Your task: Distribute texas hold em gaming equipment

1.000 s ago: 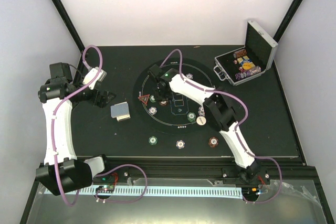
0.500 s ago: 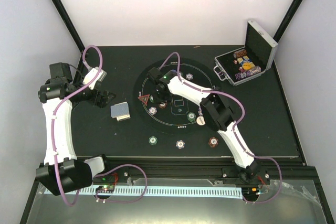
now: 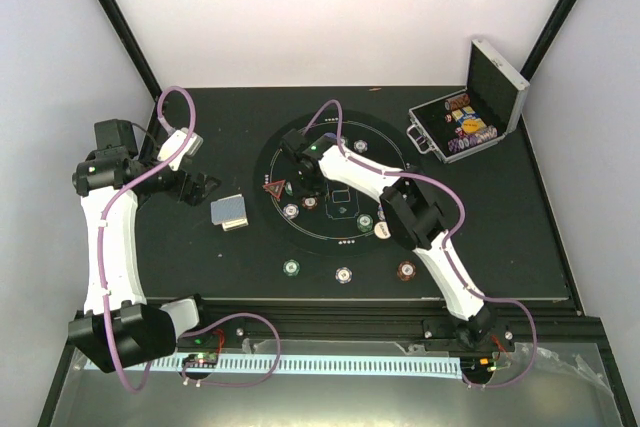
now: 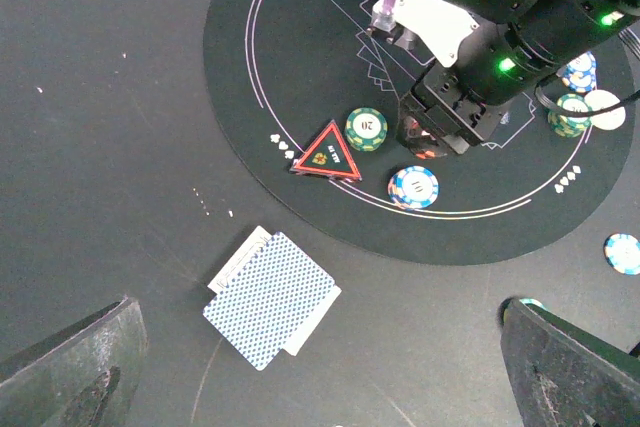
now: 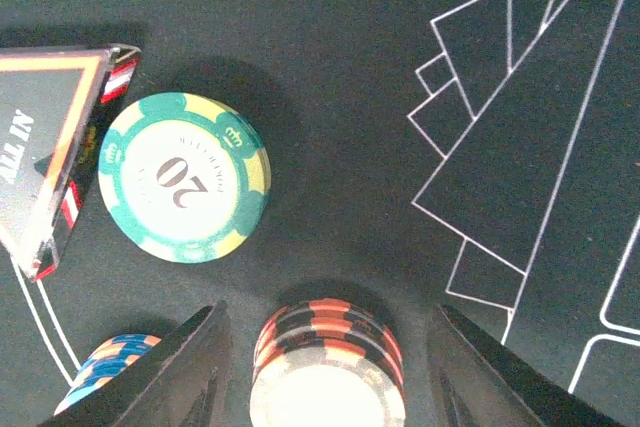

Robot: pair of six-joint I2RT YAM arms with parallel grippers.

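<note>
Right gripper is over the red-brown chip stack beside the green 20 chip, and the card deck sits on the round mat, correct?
Not quite. The card deck lies off the round mat, on the dark table beside it; the left wrist view shows this. The rest holds: the right gripper is over the red-brown chip stack, beside the green 20 chip.

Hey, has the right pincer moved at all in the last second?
Yes, slightly. In the top view the right pincer has shifted left across the round mat, closer to the red triangle marker, which has stayed put.
</note>
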